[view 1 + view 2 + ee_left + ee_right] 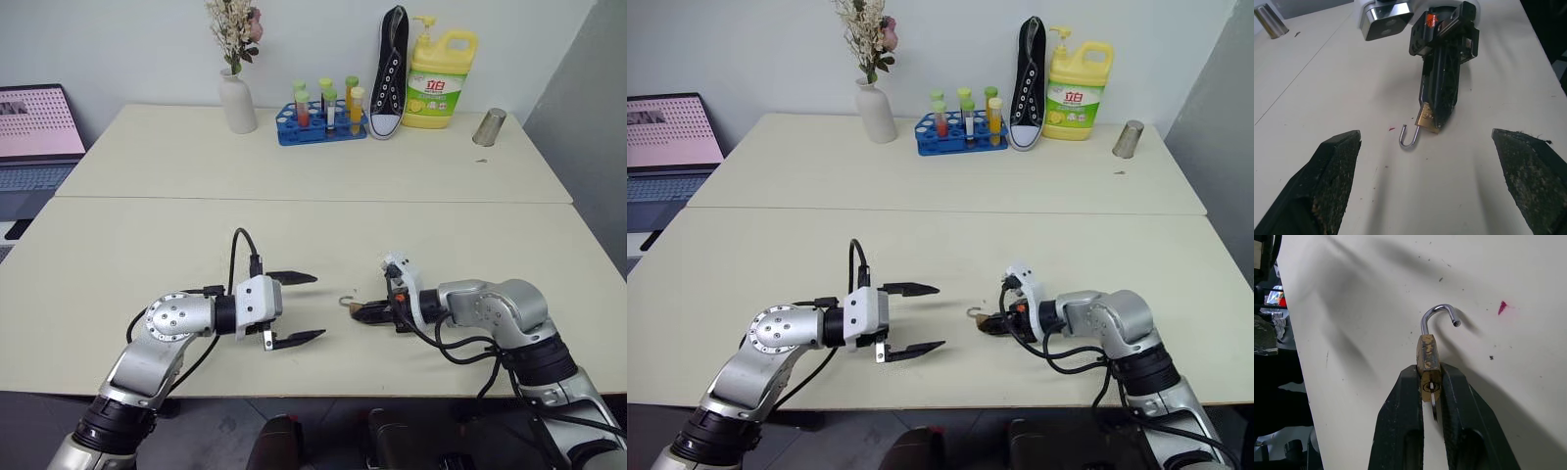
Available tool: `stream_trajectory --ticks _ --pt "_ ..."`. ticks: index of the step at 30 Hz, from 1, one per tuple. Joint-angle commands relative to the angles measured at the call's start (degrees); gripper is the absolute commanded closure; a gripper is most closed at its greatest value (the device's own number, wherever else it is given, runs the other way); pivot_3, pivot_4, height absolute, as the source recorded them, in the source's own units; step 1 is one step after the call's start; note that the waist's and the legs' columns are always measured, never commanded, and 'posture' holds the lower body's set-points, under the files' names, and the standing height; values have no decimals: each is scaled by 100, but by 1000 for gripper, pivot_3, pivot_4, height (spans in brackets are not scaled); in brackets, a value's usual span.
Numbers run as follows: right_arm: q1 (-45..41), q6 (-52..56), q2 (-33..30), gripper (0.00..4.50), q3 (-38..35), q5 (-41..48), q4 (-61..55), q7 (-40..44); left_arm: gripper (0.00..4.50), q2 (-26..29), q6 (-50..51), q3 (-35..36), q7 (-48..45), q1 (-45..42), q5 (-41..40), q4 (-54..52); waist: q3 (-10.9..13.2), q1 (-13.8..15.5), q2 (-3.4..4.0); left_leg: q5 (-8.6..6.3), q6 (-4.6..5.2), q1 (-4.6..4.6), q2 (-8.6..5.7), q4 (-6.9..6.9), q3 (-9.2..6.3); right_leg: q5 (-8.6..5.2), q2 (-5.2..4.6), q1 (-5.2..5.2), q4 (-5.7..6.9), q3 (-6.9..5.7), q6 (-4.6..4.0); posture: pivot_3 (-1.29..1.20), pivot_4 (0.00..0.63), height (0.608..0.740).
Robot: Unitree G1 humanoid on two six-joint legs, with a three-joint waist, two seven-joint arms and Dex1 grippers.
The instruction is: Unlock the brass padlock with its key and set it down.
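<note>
two black fingers of the left gripper (295,308) stand spread wide at lower centre of the head view, nothing between them. just right of them the right gripper (364,312) pinches the brass padlock (1427,358) by its body, low over the cream table (294,225); its silvery shackle (1438,317) hangs open, hooked end free. the key (1433,404) shows as a thin sliver between the fingers. at upper centre stand a vase (236,101), a blue tube rack (319,125), a black shoe (390,70) and a yellow jug (440,76)

Left gripper (297,308) agape, right gripper (359,312) clamped
</note>
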Motion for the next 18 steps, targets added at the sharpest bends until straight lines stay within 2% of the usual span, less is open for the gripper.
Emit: stream_trajectory --ticks 1,4,7,9,10,18 --pt "15 65 -176 3016 9 -47 -122 111 0 2 3 11 13 -43 1 -165 0 0 0 0 0 0 0 0 0 0 0 0 0 0 0 0 150 740" --pt "126 -71 -444 1994 66 -183 -353 209 0 -49 124 15 110 -48 -14 -203 0 8 0 0 0 0 -1 1 -1 0 0 1 0 -1 0 0 150 740" --pt "283 -641 -950 991 392 -557 -769 433 0 -123 410 59 315 -47 -36 -296 0 27 -1 0 0 0 -7 4 -2 0 0 4 -1 -4 2 0 150 740" --pt "469 -953 -1187 230 316 -643 -1118 453 0 -93 668 53 446 -8 31 -383 -1 27 -2 0 0 0 -8 5 -1 0 0 6 -4 -4 2 0 150 740" --pt "538 -1047 -1254 24 257 -649 -1233 462 0 -75 771 46 493 7 56 -420 -1 26 -2 0 0 0 -8 4 -2 0 -1 6 -5 -3 2 0 150 740" --pt "1161 -2113 -1809 24 -319 -789 -2219 742 0 146 973 -11 204 22 -30 -573 1 6 -1 0 0 1 0 1 -2 0 0 2 -4 -2 2 0 150 740"
